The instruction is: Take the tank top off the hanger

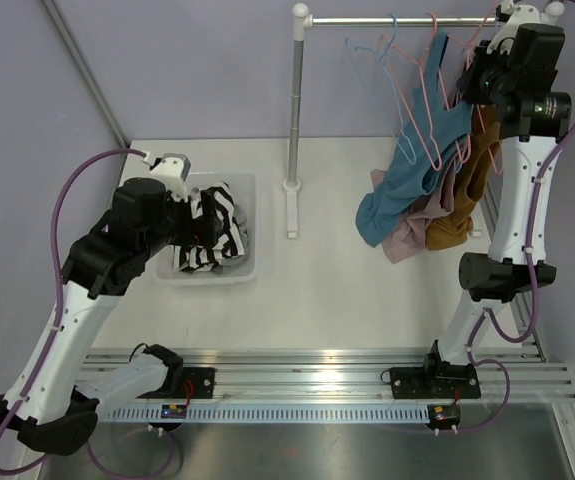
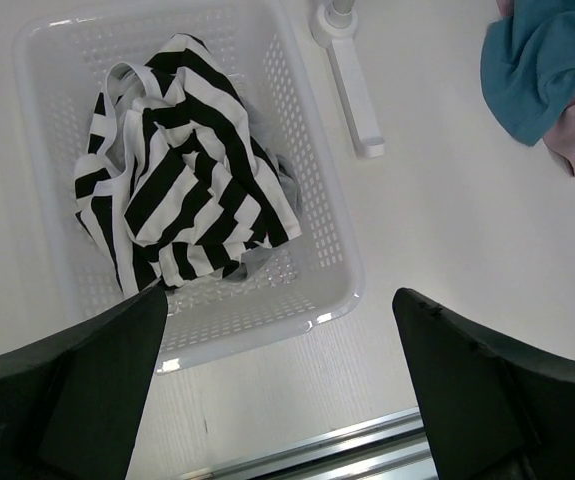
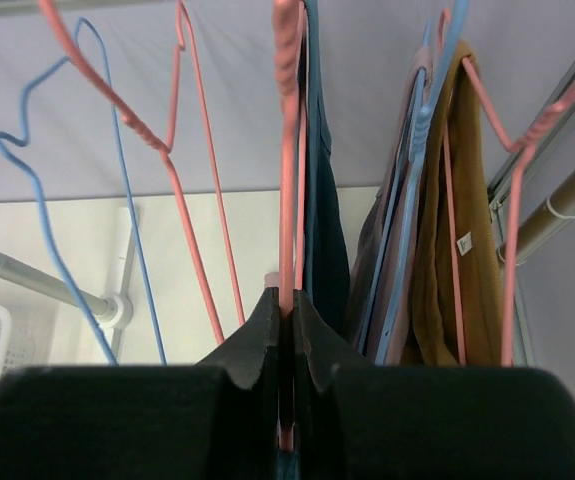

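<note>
A teal tank top [image 1: 402,190] hangs on a pink wire hanger [image 1: 429,100] from the rail [image 1: 397,20] at the back right, its lower part bunched near the table. My right gripper [image 1: 472,75] is up by the rail. In the right wrist view it [image 3: 286,300] is shut on the pink hanger's wire [image 3: 287,150], with the teal top [image 3: 322,200] just right of the wire. My left gripper [image 1: 202,225] hovers over the white basket [image 1: 247,262]; in the left wrist view it [image 2: 279,330] is open and empty.
The basket [image 2: 337,300] holds a black-and-white striped top [image 2: 177,180]. A mauve garment [image 3: 387,260] and a brown one [image 3: 467,260] hang right of the teal top. Empty blue and pink hangers [image 1: 377,50] hang to its left. The rack post [image 1: 295,110] stands mid-table.
</note>
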Tool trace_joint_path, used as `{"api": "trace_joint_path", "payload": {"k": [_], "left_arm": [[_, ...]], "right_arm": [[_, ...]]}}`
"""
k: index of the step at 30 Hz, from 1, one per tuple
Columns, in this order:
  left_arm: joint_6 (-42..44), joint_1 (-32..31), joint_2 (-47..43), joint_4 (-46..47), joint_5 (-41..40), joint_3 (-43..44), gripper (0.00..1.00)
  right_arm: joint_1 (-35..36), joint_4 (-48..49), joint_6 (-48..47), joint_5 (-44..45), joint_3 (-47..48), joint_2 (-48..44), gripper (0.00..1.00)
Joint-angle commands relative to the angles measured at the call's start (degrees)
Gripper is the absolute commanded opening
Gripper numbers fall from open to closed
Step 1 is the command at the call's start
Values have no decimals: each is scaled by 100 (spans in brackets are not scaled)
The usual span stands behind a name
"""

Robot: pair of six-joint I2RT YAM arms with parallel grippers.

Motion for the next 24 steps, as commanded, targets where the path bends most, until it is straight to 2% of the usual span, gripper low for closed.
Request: {"api": "trace_joint_path", "payload": {"k": [1, 8, 12, 18, 24], "left_arm": [[-41, -125, -66, 224, 38, 361, 99], [-243, -722, 294, 918, -402, 1169, 99], [-191, -1337, 663, 1541, -622, 1574, 99], [528, -2286, 1506, 2499, -552, 2584, 99], [1180, -3236, 2139, 3834, -377, 2752, 99]], "right_arm": [[5, 211, 201, -181, 131, -711, 0], [6, -167, 342, -602, -1037, -1801, 0], [6, -80, 412, -857, -1933, -2721, 0], [5, -281, 535, -857, -2865, -3917, 0], [5, -738, 526, -936, -3471, -4894, 0]]}}
